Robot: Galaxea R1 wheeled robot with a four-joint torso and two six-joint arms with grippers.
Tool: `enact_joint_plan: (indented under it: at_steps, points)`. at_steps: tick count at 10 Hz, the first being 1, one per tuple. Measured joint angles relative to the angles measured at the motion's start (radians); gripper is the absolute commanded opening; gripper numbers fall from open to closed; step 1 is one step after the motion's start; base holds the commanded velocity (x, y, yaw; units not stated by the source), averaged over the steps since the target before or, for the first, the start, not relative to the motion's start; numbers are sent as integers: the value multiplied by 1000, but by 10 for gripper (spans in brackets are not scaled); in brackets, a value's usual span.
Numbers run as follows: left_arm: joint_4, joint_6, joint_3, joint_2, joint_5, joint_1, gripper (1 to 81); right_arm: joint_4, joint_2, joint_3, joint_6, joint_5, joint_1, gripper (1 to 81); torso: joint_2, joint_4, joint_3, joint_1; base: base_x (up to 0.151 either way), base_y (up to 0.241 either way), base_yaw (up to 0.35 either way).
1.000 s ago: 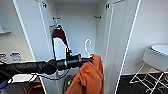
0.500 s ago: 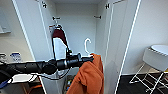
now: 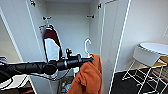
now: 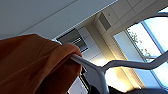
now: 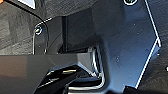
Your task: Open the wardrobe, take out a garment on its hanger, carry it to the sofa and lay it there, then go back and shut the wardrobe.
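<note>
At far left of head view, left arm reaches across w/ its claw point(image 3: 90, 59) pinching the hanger point(image 3: 87, 47), just in front of the open wardrobe point(image 3: 113, 37). Maroon-and-white garment point(image 3: 52, 45) hangs on the rail inside, left. Orange garment point(image 3: 87, 75) droops off the hanger, bunched to one side. Risk: shirt slides off during carry, or snags the right door. Right claw: can't tell.

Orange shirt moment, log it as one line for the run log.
wardrobe: open | left gripper: holding hanger | garment: hanging, outside wardrobe | maroon garment: on rail
</note>
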Motion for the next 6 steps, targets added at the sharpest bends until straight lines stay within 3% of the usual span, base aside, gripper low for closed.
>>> enact_joint_plan:
  at_steps: [3, 6]
  points:
    - [19, 1, 0, -25, 29, 6, 10, -2, -89, 35, -2, -3, 5, 811, 0, 0, 0, 0, 0, 0, -338]
    - [22, 1, 3, -36, 82, 12, 10, -2, -170, 160, -4, -4, -9, 811, 0, 0, 0, 0, 0, 0, -341]
